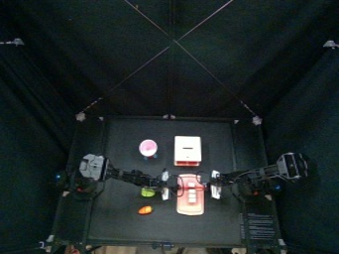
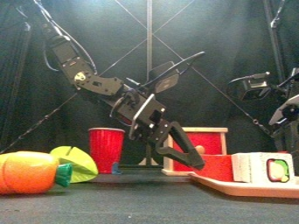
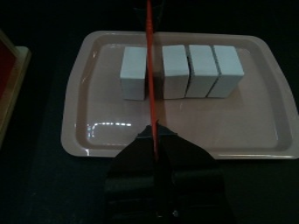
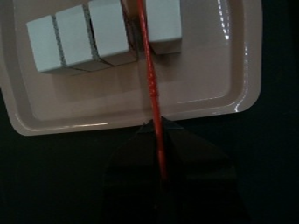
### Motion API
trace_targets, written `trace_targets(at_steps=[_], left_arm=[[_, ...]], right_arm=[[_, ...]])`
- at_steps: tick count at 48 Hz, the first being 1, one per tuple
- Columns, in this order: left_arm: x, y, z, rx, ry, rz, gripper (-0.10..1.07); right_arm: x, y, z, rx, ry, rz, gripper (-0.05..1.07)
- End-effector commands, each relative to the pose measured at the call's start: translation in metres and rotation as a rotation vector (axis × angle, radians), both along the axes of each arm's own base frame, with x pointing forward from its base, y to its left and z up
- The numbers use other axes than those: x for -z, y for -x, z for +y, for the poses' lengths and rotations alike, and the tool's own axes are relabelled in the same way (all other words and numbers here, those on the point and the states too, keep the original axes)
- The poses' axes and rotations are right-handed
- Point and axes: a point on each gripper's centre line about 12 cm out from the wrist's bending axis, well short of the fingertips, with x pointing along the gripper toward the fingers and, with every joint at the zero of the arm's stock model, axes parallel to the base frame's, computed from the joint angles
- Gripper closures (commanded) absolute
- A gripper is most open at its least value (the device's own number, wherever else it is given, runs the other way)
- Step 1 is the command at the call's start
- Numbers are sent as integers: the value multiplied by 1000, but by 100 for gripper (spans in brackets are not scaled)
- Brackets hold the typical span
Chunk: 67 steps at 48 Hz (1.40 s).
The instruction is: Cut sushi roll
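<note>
**Both grippers over sliced roll on pink tray**

The sushi roll lies on the salmon-pink tray at the table's front middle. It shows as four white slabs side by side, three touching and one end slab set apart by a gap.

The left gripper comes in from the left and sits just over the tray's edge. Its jaws are narrow, pinched on a thin red blade seen edge-on. The blade runs across the roll at the gap between an end slab and the next one.

The right gripper comes in from the right to the tray's other side. Its jaws are also pinched tight on a thin red blade, which lines up with a gap next to an end slab. Both views show one and the same blade.

In the top view the two grippers flank the tray, close to it.

Other things on the table:
- A red cup, left of the tray in the front view.
- An orange toy and a green piece, at front left.
- The same red cup, round and pink-and-white in the top view, behind the tray.
- A white-and-pink block, also behind the tray.
</note>
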Motion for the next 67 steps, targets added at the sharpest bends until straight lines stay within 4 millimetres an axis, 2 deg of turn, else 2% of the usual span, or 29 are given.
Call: trace_targets(at_steps=[1, 13, 36, 53, 67], left_arm=[[-7, -3, -1, 2, 2, -12, 68], [-8, -3, -1, 2, 2, -15, 68], [-17, -5, 9, -20, 5, -37, 68], [-18, -5, 18, -41, 5, -37, 68], [-37, -5, 10, -20, 4, -78, 68]], right_arm=[[1, -2, -1, 7, -3, 8, 63], [2, -3, -3, 11, 1, 11, 63], [-16, -7, -17, 46, 27, -68, 63], [-15, -6, -22, 69, 26, -62, 63], [-27, -9, -16, 38, 30, -116, 63]])
